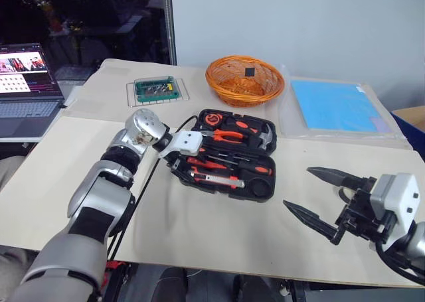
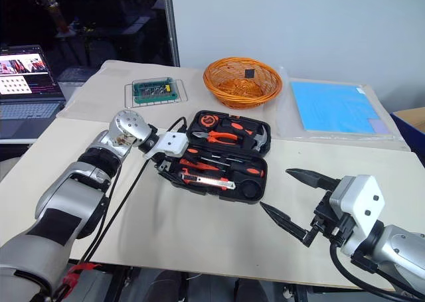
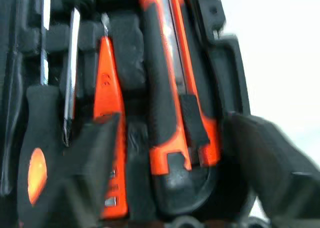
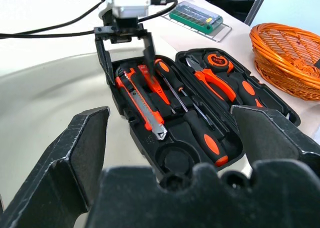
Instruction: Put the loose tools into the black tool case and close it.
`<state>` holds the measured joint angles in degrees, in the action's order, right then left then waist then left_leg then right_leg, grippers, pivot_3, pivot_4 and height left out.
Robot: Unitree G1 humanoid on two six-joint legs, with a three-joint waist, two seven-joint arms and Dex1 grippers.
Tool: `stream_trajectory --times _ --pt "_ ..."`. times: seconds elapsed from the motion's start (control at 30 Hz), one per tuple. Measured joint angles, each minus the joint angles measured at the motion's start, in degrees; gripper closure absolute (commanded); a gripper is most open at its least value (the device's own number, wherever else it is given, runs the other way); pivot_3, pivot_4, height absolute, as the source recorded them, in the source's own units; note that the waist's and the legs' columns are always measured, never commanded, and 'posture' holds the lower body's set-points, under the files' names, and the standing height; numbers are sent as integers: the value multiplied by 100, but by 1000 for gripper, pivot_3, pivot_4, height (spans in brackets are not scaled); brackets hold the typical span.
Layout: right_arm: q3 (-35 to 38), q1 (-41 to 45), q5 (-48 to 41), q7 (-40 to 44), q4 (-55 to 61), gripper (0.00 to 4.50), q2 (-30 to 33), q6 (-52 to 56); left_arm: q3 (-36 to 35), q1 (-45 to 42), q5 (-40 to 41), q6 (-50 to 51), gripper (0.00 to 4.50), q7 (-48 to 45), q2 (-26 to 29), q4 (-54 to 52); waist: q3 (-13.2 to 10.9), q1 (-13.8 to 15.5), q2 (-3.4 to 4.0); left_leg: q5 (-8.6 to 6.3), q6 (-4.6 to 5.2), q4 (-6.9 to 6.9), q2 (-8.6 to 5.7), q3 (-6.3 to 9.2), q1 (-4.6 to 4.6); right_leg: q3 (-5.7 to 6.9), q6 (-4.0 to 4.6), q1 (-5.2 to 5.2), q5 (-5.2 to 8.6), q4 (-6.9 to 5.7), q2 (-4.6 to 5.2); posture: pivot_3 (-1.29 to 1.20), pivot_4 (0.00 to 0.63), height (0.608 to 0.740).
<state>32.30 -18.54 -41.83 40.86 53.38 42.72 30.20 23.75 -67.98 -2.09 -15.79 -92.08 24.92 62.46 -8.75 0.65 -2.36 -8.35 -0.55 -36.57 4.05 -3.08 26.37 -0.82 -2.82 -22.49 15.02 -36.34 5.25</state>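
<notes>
Beige sheeting covers the worktop [image 1: 219, 235], and the black tool case [image 1: 226, 154] lies open near its middle, lid flat on the far side. Behind the case stands one orange basket [image 1: 244, 80]; beyond its left end sits one green bit box [image 1: 155, 89], and beyond its right end one blue sheet [image 1: 335, 105]. One laptop [image 1: 26, 83] is off past the worktop's left edge.

From the head, the left gripper [image 4: 127, 37] sits at the case's left end, fingers apart and empty, straddling the near half's corner. The right gripper [image 1: 325, 199] hovers well to the right of the case, fingers spread wide, holding nothing.

The right wrist camera shows what the head view blurs: in the near half lie one utility knife [image 4: 142, 103], one slim orange tester screwdriver [image 4: 152, 85] and two black-and-orange screwdrivers [image 4: 197, 125], four tools seated. In the lid half sit one pair of pliers [image 4: 215, 82] and one tape measure [image 4: 218, 60].

The left wrist camera looks down at a slant on the knife and tester handles between its own fingers [image 3: 95, 163].
</notes>
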Motion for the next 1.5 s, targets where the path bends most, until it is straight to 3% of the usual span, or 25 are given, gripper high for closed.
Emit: stream_trajectory --times 0.1,0.2,0.43,0.63,0.83,0.93,1.23,1.33,1.4,1.47,1.5 --pt "-12 13 8 19 -18 0 1 -21 -417 0 738 1006 796 -23 246 -366 -6 -30 -6 0 0 -11 0 1 1 -3 2 -11 7 -34 0 0 150 740" --pt "-89 71 50 16 -112 0 0 -53 -1100 133 1205 2015 1926 65 505 -1000 -3 -44 1 0 0 -14 -1 4 -13 -2 4 -3 16 -48 2 0 150 740" --pt "-245 183 74 13 -173 0 -2 -138 -1572 2407 1492 3501 4458 1891 90 -3604 1 -8 9 1 0 -23 -4 10 -27 -3 2 14 20 -64 3 0 150 740" --pt "-245 172 71 15 -183 0 0 -142 -1256 2958 858 4380 4458 3299 -4 -4772 2 5 11 0 -1 -26 -8 11 -37 -5 3 22 22 -65 3 0 150 740" --pt "-234 -3 55 20 -174 0 40 -139 -748 3059 354 4578 4458 3598 244 -5418 40 -5 31 -2 -3 -14 -7 4 -80 -14 41 46 54 -63 5 0 150 740" --pt "-215 -99 53 19 -174 0 42 -134 -657 3121 171 4326 4458 3680 250 -5412 68 -18 62 -3 -4 -11 -7 -1 -87 -20 28 48 65 -63 6 0 150 740" --pt "-136 -69 13 -26 -311 0 175 -20 -317 3458 -555 2334 4458 4268 -56 -4920 105 90 98 -13 -20 -10 -21 0 -105 -18 11 61 77 -42 20 0 150 740" --pt "102 -115 6 -50 -346 0 175 6 -483 3573 -374 2156 4458 4422 -334 -4905 110 117 105 -30 -45 -10 -26 -6 -106 -20 8 68 78 -35 27 0 150 740" --pt "347 -242 60 -273 -334 0 145 55 -1037 3827 609 2501 4458 4221 -744 -4994 100 91 89 -28 -43 -10 -18 -2 -85 -20 9 49 76 -46 19 0 150 740" --pt "454 -350 109 -326 -339 0 146 142 -1171 3932 977 2767 4458 3996 -719 -5157 95 68 86 -4 -3 -10 -15 4 -64 -20 19 42 70 -52 9 0 150 740" --pt "524 -464 140 -396 -362 0 148 254 -1246 3984 1382 3159 3965 3669 -572 -5430 94 25 86 -2 -1 -10 -14 7 -51 -23 40 28 58 -62 5 0 150 740"
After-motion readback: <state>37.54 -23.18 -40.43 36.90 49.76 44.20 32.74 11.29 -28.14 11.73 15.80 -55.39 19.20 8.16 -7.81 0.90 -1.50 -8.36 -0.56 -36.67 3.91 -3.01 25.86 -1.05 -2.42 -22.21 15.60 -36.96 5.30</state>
